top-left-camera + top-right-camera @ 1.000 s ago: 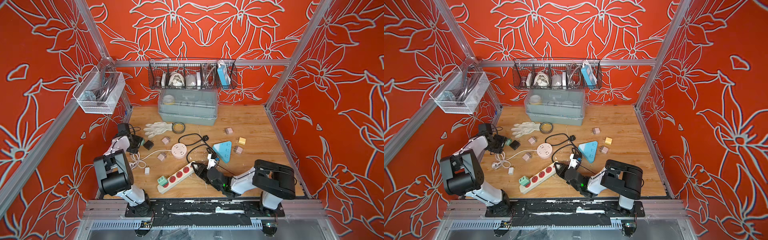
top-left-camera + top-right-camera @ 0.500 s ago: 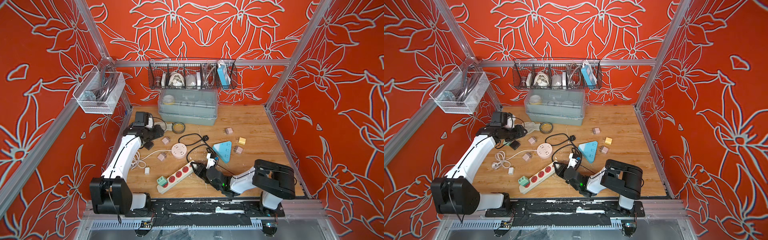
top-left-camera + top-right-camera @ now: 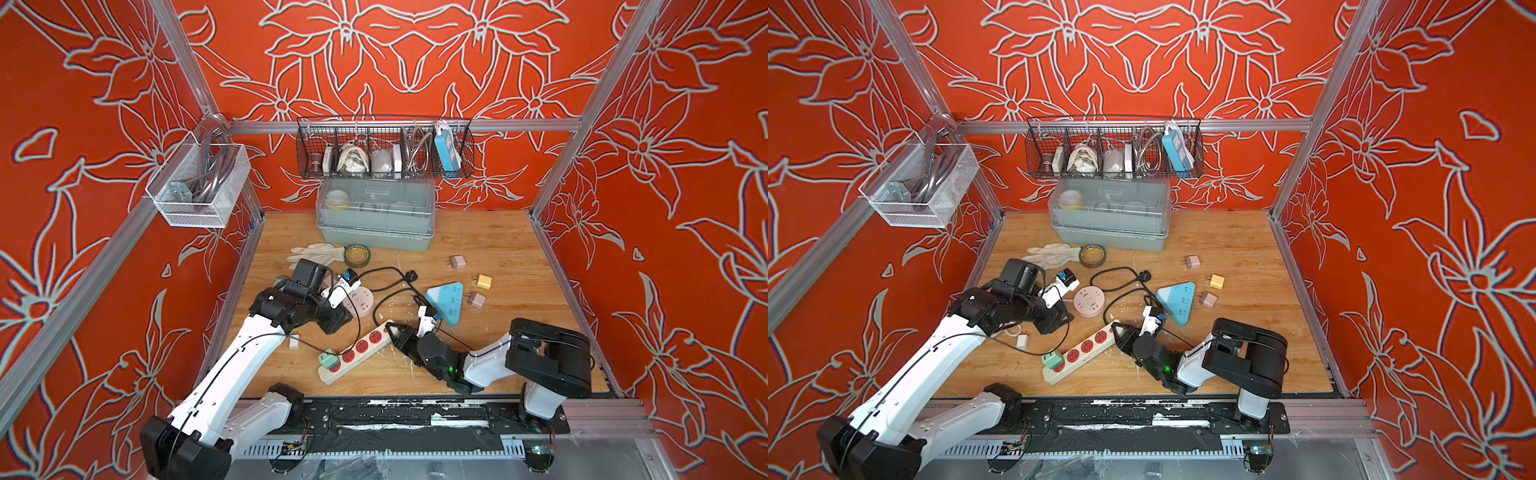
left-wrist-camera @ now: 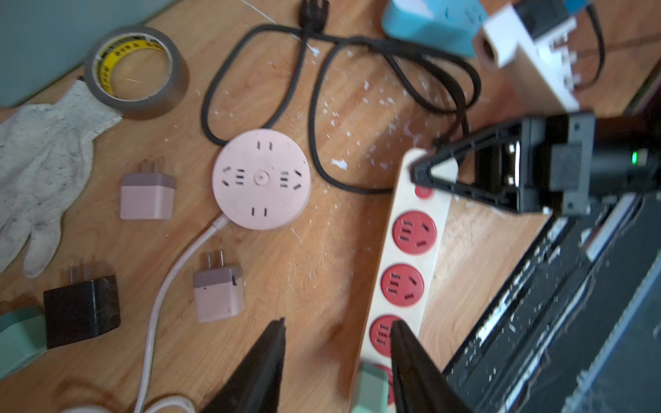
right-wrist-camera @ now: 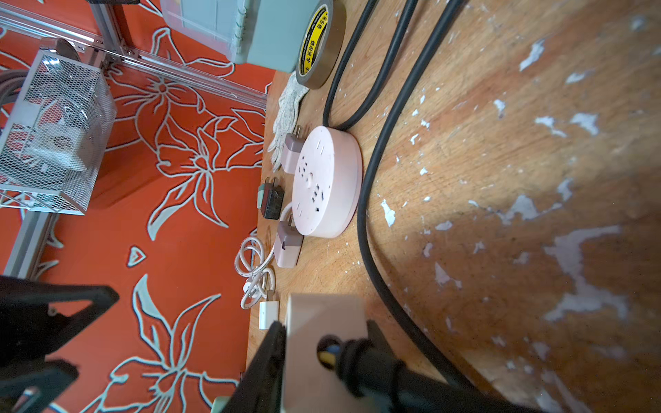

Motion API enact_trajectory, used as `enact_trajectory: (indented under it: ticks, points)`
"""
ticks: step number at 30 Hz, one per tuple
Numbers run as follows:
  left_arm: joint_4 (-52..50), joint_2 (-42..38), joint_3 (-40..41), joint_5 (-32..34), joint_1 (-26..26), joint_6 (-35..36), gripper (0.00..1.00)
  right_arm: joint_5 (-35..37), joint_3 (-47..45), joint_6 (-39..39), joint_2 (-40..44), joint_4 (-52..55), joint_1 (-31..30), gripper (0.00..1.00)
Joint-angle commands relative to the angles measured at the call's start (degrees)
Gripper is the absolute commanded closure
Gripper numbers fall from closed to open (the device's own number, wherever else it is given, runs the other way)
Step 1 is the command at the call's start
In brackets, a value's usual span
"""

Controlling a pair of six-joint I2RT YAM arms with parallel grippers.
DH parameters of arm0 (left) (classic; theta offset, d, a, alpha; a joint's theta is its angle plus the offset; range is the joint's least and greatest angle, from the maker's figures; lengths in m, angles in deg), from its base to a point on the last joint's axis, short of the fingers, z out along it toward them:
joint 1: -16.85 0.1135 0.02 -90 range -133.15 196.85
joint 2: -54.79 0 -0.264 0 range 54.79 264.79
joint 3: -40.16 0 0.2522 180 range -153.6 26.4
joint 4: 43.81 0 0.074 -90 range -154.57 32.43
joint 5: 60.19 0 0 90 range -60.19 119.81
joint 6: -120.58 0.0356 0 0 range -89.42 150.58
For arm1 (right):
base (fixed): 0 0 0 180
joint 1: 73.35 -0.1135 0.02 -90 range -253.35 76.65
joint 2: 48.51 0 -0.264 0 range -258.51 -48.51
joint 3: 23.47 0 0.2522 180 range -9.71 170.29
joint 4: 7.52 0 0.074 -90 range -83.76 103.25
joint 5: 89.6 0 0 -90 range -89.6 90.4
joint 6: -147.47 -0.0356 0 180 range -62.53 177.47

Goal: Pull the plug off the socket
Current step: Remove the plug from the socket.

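Green plug (image 3: 328,358) sits pushed into the last socket of the white power strip (image 3: 362,348), at the strip's lower-left end. In both top views the strip lies slantwise in the lower middle of the frame, flat on the wooden worktop (image 3: 498,249).

We see the right hand (image 3: 392,330) at the strip's opposite, upper-right end. Its fingers are clamped on either side of the white body, just where the black cable (image 4: 322,107) enters. The right wrist view confirms that grip.

The left hand (image 4: 338,323) hovers above the strip's plug end with its fingers apart and nothing between them. In the left wrist view one fingertip (image 4: 395,327) overlaps the red socket next to the plug. It does not touch.

Up and to the left of the strip in a top view, partly behind the left arm, lies a round pink socket (image 3: 359,303). Further up are a tape roll (image 3: 356,255) and a white glove (image 3: 316,253). A blue triangular socket (image 3: 446,299) lies up and to the right of the right hand.
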Motion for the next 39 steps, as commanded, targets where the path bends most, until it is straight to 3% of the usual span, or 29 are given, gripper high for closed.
enact_trajectory:
  ticks: [1, 5, 24, 39]
  points:
    - [-13.14, 0.51, 1.62, 2.23, -3.17, 8.41, 0.49, 2.67, -3.01, 10.6, -3.03, 15.34, 0.67, 1.0]
    - [-17.93, 2.4, 4.3, 3.97, -7.43, 8.67, 0.47, 1.8, -2.39, 10.77, -3.03, 15.89, 0.64, 1.0]
    - [-16.21, 11.17, 6.01, 10.07, -7.72, 8.82, 0.44, 1.01, -2.53, 10.69, -2.92, 15.67, 0.11, 1.0]
    - [-14.4, 13.16, 7.05, 6.59, -8.08, 8.39, 0.48, 0.98, -2.42, 10.59, -3.08, 15.55, 0.06, 1.0]
